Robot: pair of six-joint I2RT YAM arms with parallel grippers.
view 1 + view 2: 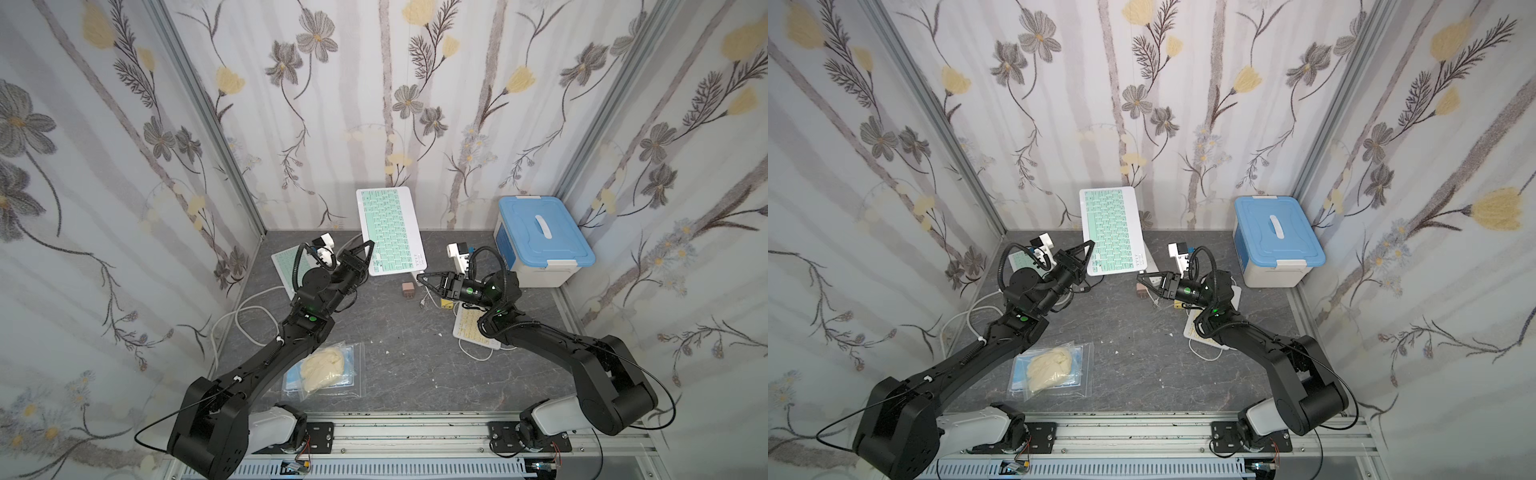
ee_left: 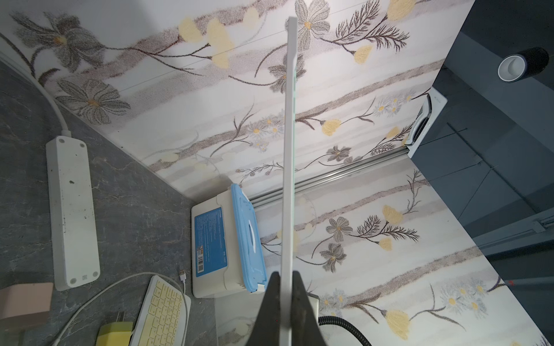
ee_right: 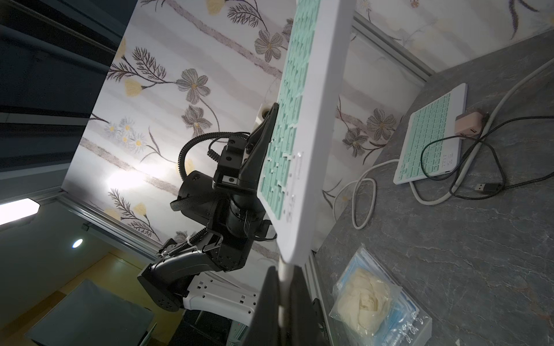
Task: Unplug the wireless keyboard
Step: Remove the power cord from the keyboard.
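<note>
Now the left hand point(image 1: 369, 248) clamps the mint keyboard point(image 1: 390, 228) at its 8 o'clock edge, while the right hand point(image 1: 421, 277) pinches its white cable point(image 3: 282, 266) at 5 o'clock.

The wireless keyboard point(image 1: 390, 230) is a slim white slab with mint-green keys. It is lifted clear of the counter point(image 1: 415, 353) and tilted, its key face showing in both top views. A white cable point(image 3: 284, 268) meets its lower short edge near a corner, apparently plugged in.
</note>
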